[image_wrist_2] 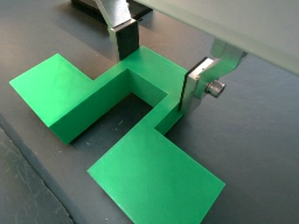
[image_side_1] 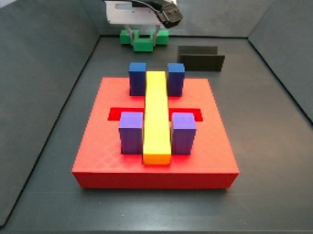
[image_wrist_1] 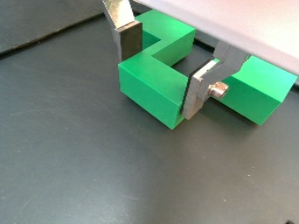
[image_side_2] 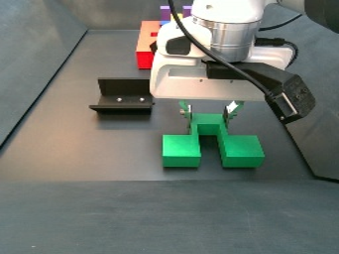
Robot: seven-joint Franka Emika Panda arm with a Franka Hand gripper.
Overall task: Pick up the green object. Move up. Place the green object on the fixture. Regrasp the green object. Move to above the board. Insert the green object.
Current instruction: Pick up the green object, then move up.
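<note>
1. The hand (image_side_2: 211, 113) sat low over the green object (image_side_2: 212, 144) on the tabletop (image_side_2: 93, 198) — fingers (image_wrist_1: 200, 90) closed on its middle bar, gripping it.
2. Off-centre closing could twist the block — a likely slip on lifting.

A dark grey matte floor (image_side_1: 263, 174) lies between plain grey enclosure walls (image_side_1: 49, 37).

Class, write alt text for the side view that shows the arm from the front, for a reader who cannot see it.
The gripper is lowered over the green object on the dark floor, its fingers gripping the middle. The fixture stands apart beside it, and a corner of the board shows behind the arm.
</note>
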